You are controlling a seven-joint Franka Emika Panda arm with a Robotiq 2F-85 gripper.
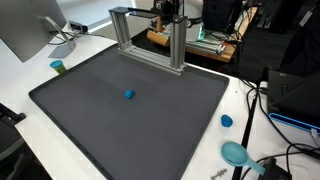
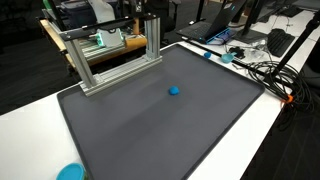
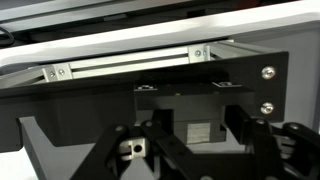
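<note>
My gripper is up at the top of the aluminium frame at the back of the dark mat. In both exterior views only the black arm shows there, above the frame's post. In the wrist view the two black fingers stand apart on either side of a dark block with a pale label. The jaws look open around it, and contact with the pads is not clear. A small blue ball lies alone on the mat, well away from the gripper.
A monitor and a small tub with a blue lid stand at one end of the white table. A blue cap, a teal scoop and cables lie beside the mat. The tub sits near the mat's corner.
</note>
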